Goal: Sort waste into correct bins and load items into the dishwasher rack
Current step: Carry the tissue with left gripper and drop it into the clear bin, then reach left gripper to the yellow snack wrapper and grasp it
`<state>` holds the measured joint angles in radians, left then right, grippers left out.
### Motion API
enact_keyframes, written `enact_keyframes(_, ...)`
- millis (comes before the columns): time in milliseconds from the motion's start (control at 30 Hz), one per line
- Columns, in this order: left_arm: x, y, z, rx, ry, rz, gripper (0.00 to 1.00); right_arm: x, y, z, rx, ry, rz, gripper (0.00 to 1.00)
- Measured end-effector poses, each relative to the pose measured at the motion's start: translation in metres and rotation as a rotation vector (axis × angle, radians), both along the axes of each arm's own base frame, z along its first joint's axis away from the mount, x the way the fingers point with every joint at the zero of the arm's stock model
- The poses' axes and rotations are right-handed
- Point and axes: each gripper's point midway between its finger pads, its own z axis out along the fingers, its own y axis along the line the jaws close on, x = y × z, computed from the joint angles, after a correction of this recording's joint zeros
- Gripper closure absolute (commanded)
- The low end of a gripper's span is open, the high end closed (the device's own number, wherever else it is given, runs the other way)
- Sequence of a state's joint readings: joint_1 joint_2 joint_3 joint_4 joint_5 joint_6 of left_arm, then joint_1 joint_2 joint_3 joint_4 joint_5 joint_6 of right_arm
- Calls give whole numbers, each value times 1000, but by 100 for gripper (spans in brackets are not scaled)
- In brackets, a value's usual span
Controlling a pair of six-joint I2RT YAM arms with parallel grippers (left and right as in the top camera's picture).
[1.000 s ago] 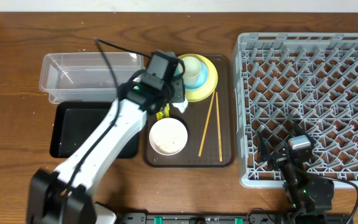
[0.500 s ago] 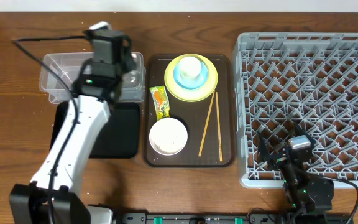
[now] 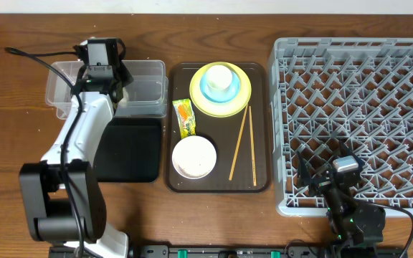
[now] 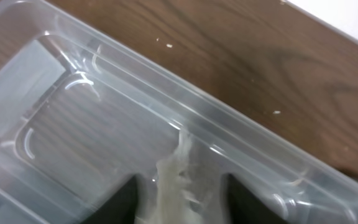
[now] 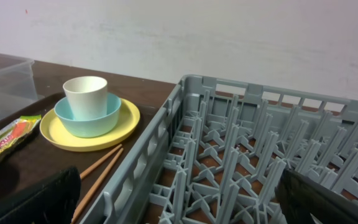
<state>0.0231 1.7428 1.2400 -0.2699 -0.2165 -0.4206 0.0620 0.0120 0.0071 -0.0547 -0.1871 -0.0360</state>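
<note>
My left gripper [image 3: 109, 89] hangs over the clear tub [image 3: 148, 70]. In the left wrist view its jaws stand apart, open, and the crumpled white paper scrap [image 4: 176, 169] sits loose between them well above the tub's floor [image 4: 73, 134]. The snack wrapper [image 3: 184, 117], the white bowl [image 3: 193, 156] with rice grains, two chopsticks [image 3: 240, 143], and the yellow plate [image 3: 228, 105] carrying the blue bowl [image 3: 208, 90] and white cup [image 3: 222, 75] lie on the brown tray. My right gripper [image 5: 185, 199] is wide open and empty over the near edge of the dishwasher rack [image 3: 357, 86].
The black tray [image 3: 131, 150] lies in front of the clear tub, partly under my left arm. The dark brown serving tray [image 3: 260, 179] sits between the bins and the rack. Cables trail over the table at the left.
My left arm swung from the serving tray leftward to above the clear tub, taking the paper scrap along. Its jaws then opened. The right arm stayed still.
</note>
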Motion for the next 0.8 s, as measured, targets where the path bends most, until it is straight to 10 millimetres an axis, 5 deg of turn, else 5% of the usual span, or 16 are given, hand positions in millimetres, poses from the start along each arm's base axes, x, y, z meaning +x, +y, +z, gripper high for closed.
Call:
enact_keyframes(233,0,-8,28,-38,-71,-33,41,0,0,0,0,0,0,1)
enact_keyframes(467,-58,-72,75,-251,-29,-230,41,0,0,0,0,-1,0,1)
enact_keyframes(600,-108,-118,58,-335,164,-343,41,0,0,0,0,0,0,1)
enact_keyframes(800,-142,-158,30,-325,342,-448,41,0,0,0,0,0,0,1)
